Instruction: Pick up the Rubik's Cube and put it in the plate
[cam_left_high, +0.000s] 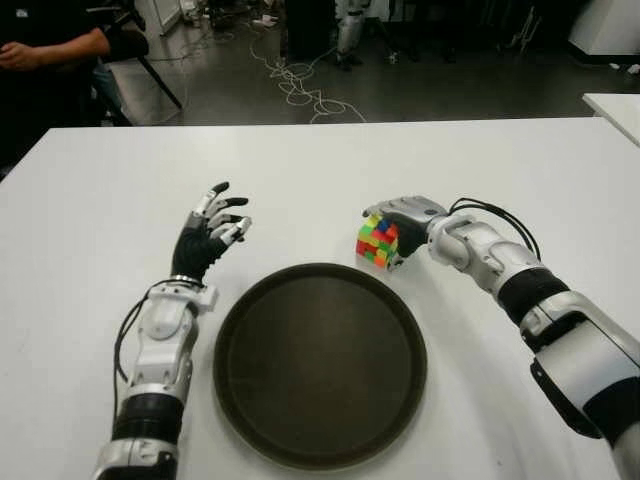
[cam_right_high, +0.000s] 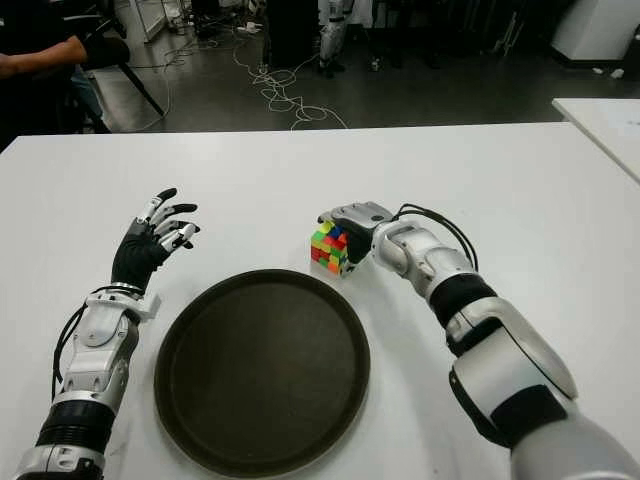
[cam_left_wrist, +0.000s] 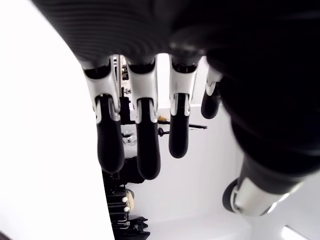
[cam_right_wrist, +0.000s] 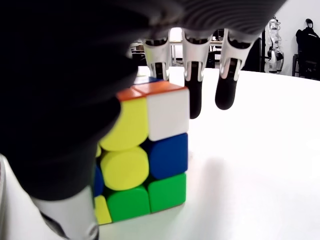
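The Rubik's Cube (cam_left_high: 377, 241) stands on the white table (cam_left_high: 520, 170), just beyond the far right rim of the dark round plate (cam_left_high: 250, 400). My right hand (cam_left_high: 407, 214) is against the cube's right side and top. In the right wrist view its fingers (cam_right_wrist: 192, 95) reach straight past the cube (cam_right_wrist: 142, 155) without curling on it, and the thumb is close beside it. My left hand (cam_left_high: 212, 232) is raised left of the plate, fingers (cam_left_wrist: 140, 145) spread and holding nothing.
A person's arm (cam_left_high: 45, 50) shows at the back left beyond the table. Cables (cam_left_high: 300, 85) lie on the floor behind. A second white table's corner (cam_left_high: 615, 105) is at the far right.
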